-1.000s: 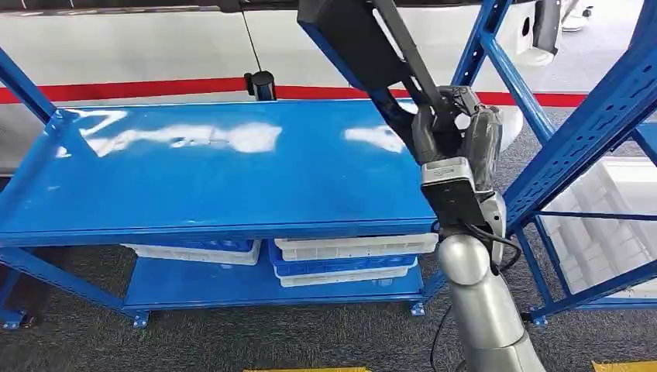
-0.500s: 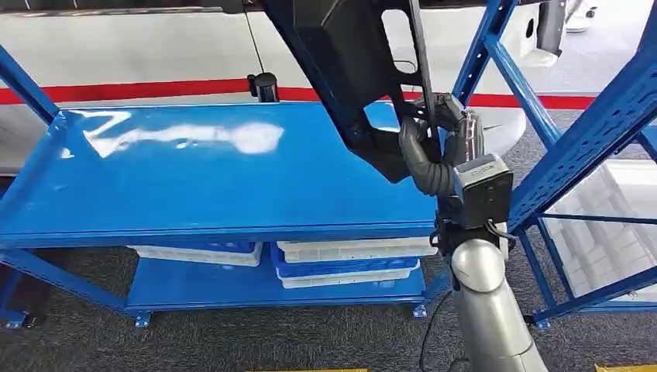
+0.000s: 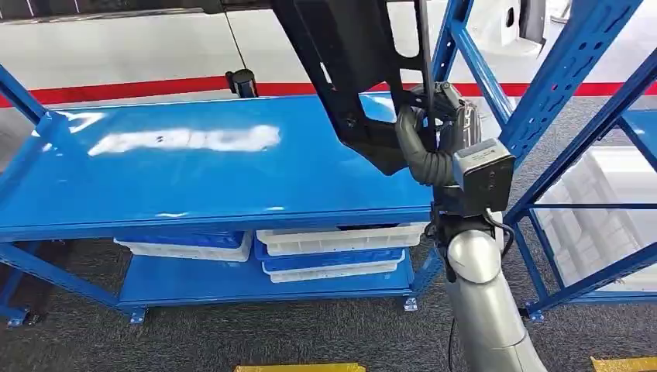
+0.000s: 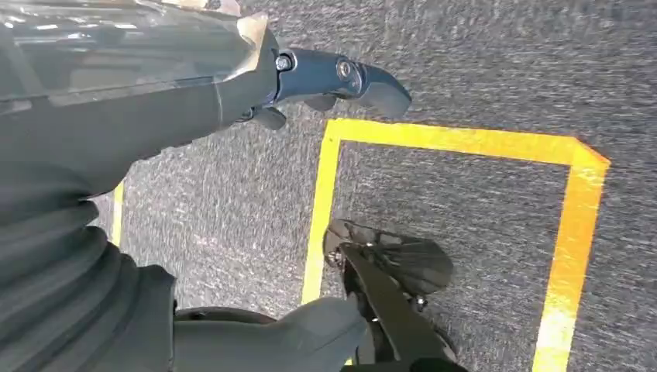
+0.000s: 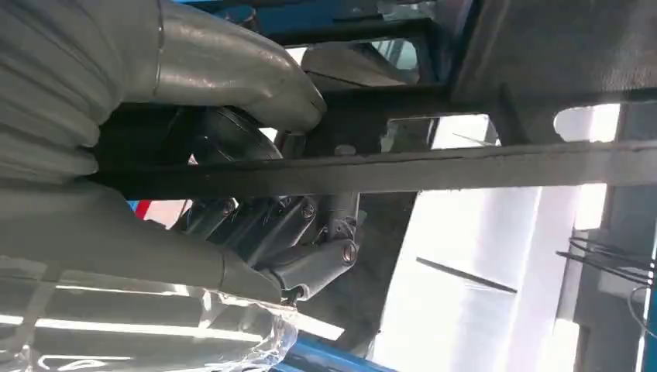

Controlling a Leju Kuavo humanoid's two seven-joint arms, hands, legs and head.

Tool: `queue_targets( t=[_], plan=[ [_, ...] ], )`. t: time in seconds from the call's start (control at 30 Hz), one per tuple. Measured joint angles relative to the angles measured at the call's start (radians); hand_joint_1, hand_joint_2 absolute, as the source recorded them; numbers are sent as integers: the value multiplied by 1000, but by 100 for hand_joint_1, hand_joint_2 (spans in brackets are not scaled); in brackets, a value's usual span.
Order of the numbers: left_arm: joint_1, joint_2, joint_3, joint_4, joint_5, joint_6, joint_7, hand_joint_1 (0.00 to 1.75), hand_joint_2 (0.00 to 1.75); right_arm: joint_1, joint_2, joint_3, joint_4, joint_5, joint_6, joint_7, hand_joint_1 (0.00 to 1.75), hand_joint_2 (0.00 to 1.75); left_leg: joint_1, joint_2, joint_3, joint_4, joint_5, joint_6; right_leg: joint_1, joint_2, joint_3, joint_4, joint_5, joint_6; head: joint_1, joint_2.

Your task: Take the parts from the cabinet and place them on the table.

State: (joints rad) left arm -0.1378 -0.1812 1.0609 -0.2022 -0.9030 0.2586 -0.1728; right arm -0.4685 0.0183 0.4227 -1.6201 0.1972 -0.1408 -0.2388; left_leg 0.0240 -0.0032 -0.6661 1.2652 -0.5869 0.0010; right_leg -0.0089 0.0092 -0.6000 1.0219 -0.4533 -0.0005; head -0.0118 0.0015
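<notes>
The head view is brightly and evenly lit from above. White glare patches are spread across the glossy blue table top point(image 3: 194, 170), strongest along a streak across its left-centre. The pale floor behind is nearly washed out. Soft shadow is cast under the table onto the white bins point(image 3: 333, 248). The dark part point(image 3: 349, 70) is rendered almost as a silhouette, with little surface detail.

In the left wrist view the grey carpet point(image 4: 480, 62) is smeared by motion blur, while the yellow floor tape point(image 4: 457, 143) is kept fairly sharp.

In the right wrist view the background is blown out to white, and the right hand point(image 5: 256, 225) is seen backlit and soft.
</notes>
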Motion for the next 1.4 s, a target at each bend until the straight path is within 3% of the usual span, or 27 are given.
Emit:
queue_targets(
  t=[0.07,0.1,0.17,0.23,0.27,0.3,0.37,0.43,0.5,0.57,0.6,0.63,0.73,0.77,0.8,0.87,0.9,0.93,0.97,1.03,1.07,1.13,1.17,1.27,1.3,1.33,1.4],
  plan=[
    [-2,1,1,0,0,0,0,0,175,-1,1,0,1,0,0,0,175,175,-12,-2,114,-181,69,27,7,1,0,0,5,0,0,0],
    [-4,7,1,-1,0,0,0,0,175,-2,2,0,1,0,0,0,175,175,-19,-3,148,-242,58,47,3,0,-2,0,8,-1,1,0],
    [-5,6,1,-1,0,0,-3,0,175,-6,3,0,3,0,0,0,175,175,-30,-2,149,-255,71,39,1,-3,-7,0,19,17,2,0],
    [-5,7,2,-1,0,0,-3,0,175,-7,3,0,3,0,0,0,175,175,-36,-1,147,-263,83,48,-2,-3,-9,-4,29,31,1,0],
    [-5,6,2,0,1,0,-3,0,175,-7,3,-1,3,0,0,0,175,175,-20,6,151,-287,102,51,5,-3,-15,3,22,35,1,0],
    [-6,6,2,-1,1,0,-3,0,175,-8,3,-1,3,0,0,0,175,175,-23,9,147,-293,112,50,4,-5,-33,23,-3,33,2,0],
    [-8,6,2,-1,1,0,-3,0,175,-10,1,-1,4,0,0,0,175,175,-23,11,126,-293,127,54,0,-5,-79,161,-94,25,11,0],
    [-8,6,2,-1,1,0,-4,0,175,-8,0,-1,8,0,0,0,175,175,-23,13,105,-290,141,52,-5,-5,-114,289,-142,35,12,0],
    [-8,4,4,-1,9,0,-11,0,175,-9,0,-1,13,0,1,0,175,175,-20,13,84,-282,150,47,-10,-6,-74,255,-110,60,12,0],
    [-8,3,6,-1,19,0,-23,0,175,-16,2,-1,19,-1,7,-3,175,175,-17,13,67,-267,155,40,-18,-9,40,80,-51,83,13,0],
    [-8,3,6,-1,22,-1,-27,0,175,-23,3,-1,22,-1,11,-6,175,175,-17,14,58,-257,157,36,-23,-10,76,0,-68,78,13,0],
    [-9,4,8,-1,25,-2,-34,0,175,-30,7,0,27,-3,16,-9,175,175,-22,12,46,-252,162,27,-5,-6,98,-14,-69,64,14,0],
    [-9,4,16,-1,32,-3,-51,0,175,-40,11,0,42,-7,17,-17,175,175,-21,11,44,-254,178,9,-3,-7,77,-11,-58,45,10,0],
    [-9,5,16,-1,32,-3,-54,0,175,-44,14,0,45,-6,18,-18,175,175,-20,10,38,-256,181,3,-17,-7,69,-19,-49,31,11,0],
    [-9,6,17,-1,32,-3,-59,0,175,-51,20,0,49,-6,18,-21,175,175,-16,7,27,-234,141,-3,-22,-10,68,-21,-40,19,9,0],
    [-9,5,21,-1,36,-9,-78,0,175,-60,29,0,56,-6,18,-26,175,175,-15,3,-17,-99,10,-14,-23,-10,46,-21,-20,-4,3,0],
    [-9,5,22,-1,39,-12,-88,0,175,-62,32,0,60,-6,18,-26,175,175,-13,3,-39,-19,-41,-18,-23,-10,35,-21,-12,-6,2,0],
    [-9,5,22,-1,43,-17,-98,0,175,-61,33,0,68,-3,16,-27,175,175,-12,3,-51,45,-65,-21,-23,-10,24,-21,-4,-5,2,0],
    [-9,6,23,-1,44,-19,-104,0,175,-61,33,0,75,-1,15,-27,175,175,-12,3,-51,82,-54,-22,-23,-11,13,-20,4,-2,0,0],
    [-9,6,25,-1,44,-24,-116,0,175,-61,33,0,87,5,11,-30,175,175,-11,3,-10,54,26,-18,-23,-11,-7,-19,20,2,0,0],
    [-9,6,25,-1,44,-29,-119,0,175,-61,33,0,90,10,10,-32,175,175,-11,3,35,-3,56,-13,-23,-10,-12,-19,25,8,0,0],
    [-11,8,25,-1,43,-35,-124,0,175,-60,32,-2,97,18,-2,-42,175,175,-18,-4,165,-176,56,1,-14,-10,-18,-16,34,17,-1,0],
    [-13,8,25,-1,42,-38,-124,0,175,-58,33,-3,99,18,-5,-44,175,175,-19,-6,200,-250,63,7,-12,-10,-20,-8,38,24,-1,0],
    [-17,5,25,-1,34,-42,-122,0,175,-42,31,-12,103,19,-13,-47,175,175,-22,-4,186,-260,67,16,-3,-11,-30,-13,66,52,3,0],
    [-19,4,25,0,33,-42,-122,0,175,-31,29,-17,104,19,-15,-50,175,175,-11,1,197,-291,65,21,-9,-12,-48,3,40,49,3,0],
    [-20,3,25,0,32,-43,-122,0,175,-23,29,-23,104,16,-18,-55,175,175,-14,-4,178,-284,73,34,-5,-10,-76,42,-4,38,6,0],
    [-14,5,25,0,27,-45,-122,0,175,1,26,-28,106,14,-20,-62,175,175,-21,0,148,-277,88,49,-7,-10,-120,187,-92,24,19,0]
  ],
)
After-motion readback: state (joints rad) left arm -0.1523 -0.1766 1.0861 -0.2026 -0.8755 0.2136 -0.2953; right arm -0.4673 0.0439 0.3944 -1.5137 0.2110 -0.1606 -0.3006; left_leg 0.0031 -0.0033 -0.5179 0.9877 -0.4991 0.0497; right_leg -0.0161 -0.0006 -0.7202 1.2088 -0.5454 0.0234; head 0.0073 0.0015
